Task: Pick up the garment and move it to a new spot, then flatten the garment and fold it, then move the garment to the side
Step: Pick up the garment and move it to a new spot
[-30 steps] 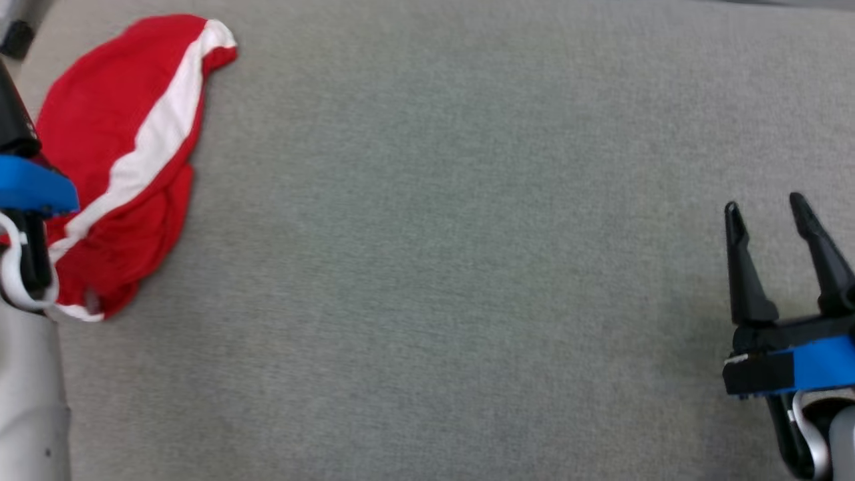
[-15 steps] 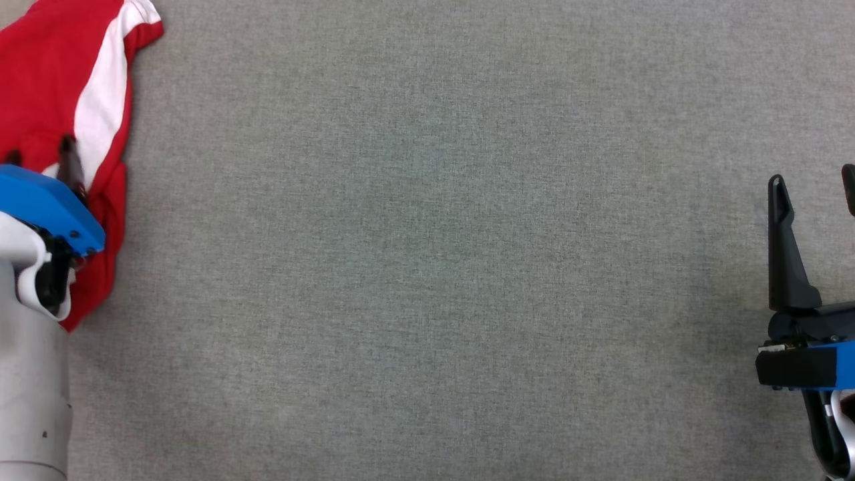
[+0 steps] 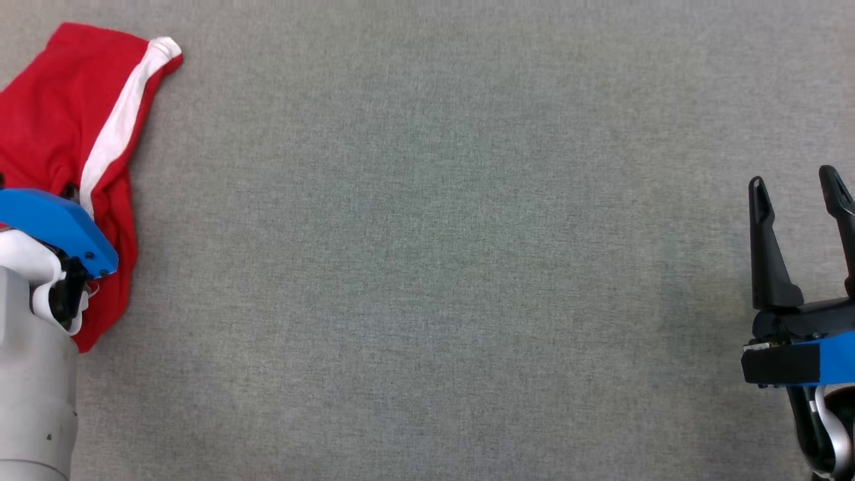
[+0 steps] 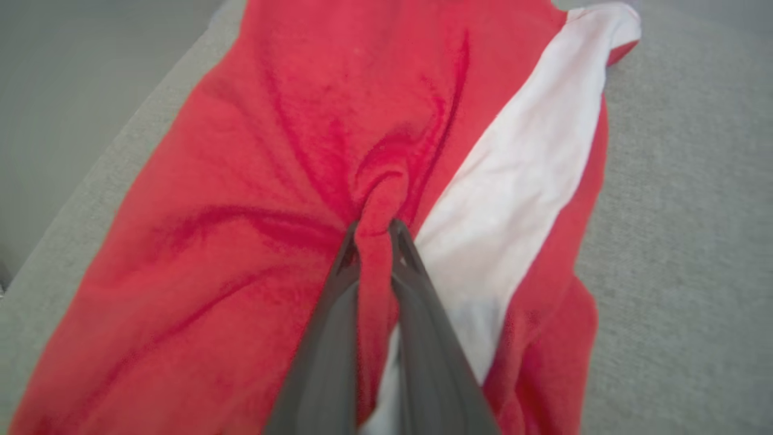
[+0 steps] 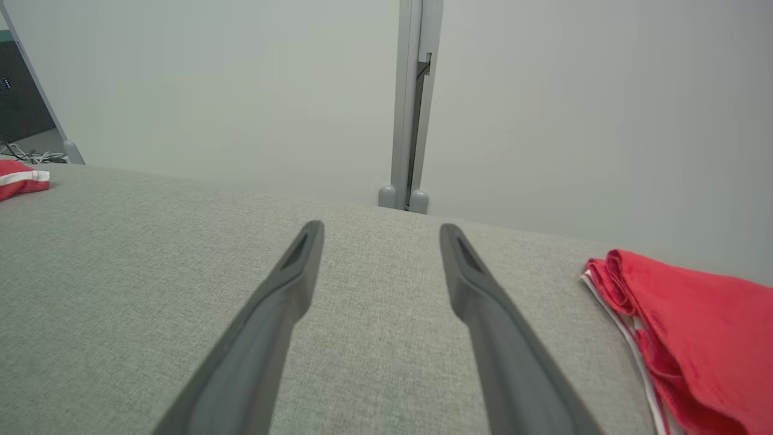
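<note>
Up close, the left end effector (image 4: 374, 232) is closed on a raised pinch of the garment (image 4: 253, 181), the red cloth bunched between its two dark fingers (image 4: 329, 338) and creases fanning out from the pinch. A broad white stripe (image 4: 531, 169) runs just beside the fingers toward the garment's far corner. The rest of the garment lies spread on the desk (image 4: 682, 211), a flat top covered in grey woven fabric. Past its edge lies a smooth, blurred grey area (image 4: 60, 90) that I cannot identify.

From the head, the garment (image 3: 47, 100) sits at the desk's (image 3: 427, 267) far left, partly under the left arm's blue wrist plate (image 3: 60, 224) and pale forearm (image 3: 33, 401). Well apart, at the lower right, the right end effector (image 3: 793, 179) hangs over bare grey fabric, its fingers spread and holding nothing.

The right wrist view adds the room. Beyond the parted fingers of the right end effector (image 5: 380, 228) the desk (image 5: 121, 272) ends at a plain pale wall (image 5: 181, 90), with a grey upright post (image 5: 410, 109) standing at the desk's far edge. A folded red cloth (image 5: 694, 326) with a white edge lies on the desk to that view's right. A small red-and-white piece (image 5: 18, 180) shows at the left edge, probably the garment's corner, with cables (image 5: 27, 156) behind it.
</note>
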{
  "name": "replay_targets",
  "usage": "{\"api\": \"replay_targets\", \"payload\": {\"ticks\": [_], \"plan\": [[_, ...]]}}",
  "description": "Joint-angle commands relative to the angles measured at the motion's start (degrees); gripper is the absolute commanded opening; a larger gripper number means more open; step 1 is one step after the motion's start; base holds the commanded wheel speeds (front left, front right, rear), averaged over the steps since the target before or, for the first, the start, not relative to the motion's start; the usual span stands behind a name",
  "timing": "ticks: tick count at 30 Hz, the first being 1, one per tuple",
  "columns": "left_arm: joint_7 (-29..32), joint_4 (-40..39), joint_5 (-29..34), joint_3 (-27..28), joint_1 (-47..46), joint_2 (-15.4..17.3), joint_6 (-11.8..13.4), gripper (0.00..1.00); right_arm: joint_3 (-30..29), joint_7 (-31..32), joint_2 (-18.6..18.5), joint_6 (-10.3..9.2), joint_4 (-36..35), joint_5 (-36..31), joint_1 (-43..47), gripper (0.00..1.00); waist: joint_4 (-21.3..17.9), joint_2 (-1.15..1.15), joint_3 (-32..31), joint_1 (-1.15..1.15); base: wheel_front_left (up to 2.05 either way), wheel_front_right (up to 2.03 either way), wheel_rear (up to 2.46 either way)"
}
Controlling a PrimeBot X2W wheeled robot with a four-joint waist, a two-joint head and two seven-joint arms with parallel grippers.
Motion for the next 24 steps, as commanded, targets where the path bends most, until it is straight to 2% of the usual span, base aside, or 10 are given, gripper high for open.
{"api": "replay_targets", "payload": {"ticks": [1, 7, 14, 19, 24], "plan": [[-1.15, 0.16, 0.3, -0.45, 0.5, 0.17, -0.41, 0.0, 0.03, -0.52, 0.19, 0.01, 0.46, 0.36, -0.17, 1.0, -0.8, 0.0, -1.36, 0.0, 0.0, 0.0, 0.0], [-9.19, -2.23, 1.26, -1.77, -1.78, 1.0, -0.41, 0.0, -0.37, -1.78, 1.59, 0.01, 2.78, 0.8, 1.06, 1.0, -1.97, 0.0, -5.55, 0.0, 0.0, 0.0, 0.0], [-16.87, -9.15, 2.5, -5.7, -5.23, -0.1, -0.35, 0.0, -0.9, -3.64, 3.77, 0.01, 5.54, 1.38, 2.72, 1.0, -3.81, 0.0, -10.33, 0.0, 0.0, 0.0, 0.0], [-17.86, -16.93, 1.91, -10.7, -7.73, -1.46, -0.36, 0.0, -0.28, -5.02, 4.93, 0.01, 7.32, 1.93, 3.45, 1.0, -6.93, 0.0, -12.57, 0.0, 0.0, 0.0, 0.0], [-15.99, -25.46, 1.51, -15.76, -9.32, -3.03, -0.37, 0.0, 0.54, -6.31, 5.78, 0.01, 8.94, 2.41, 3.64, 1.0, -11.32, 0.0, -13.37, 0.0, 0.0, 0.0, 0.0]]}}
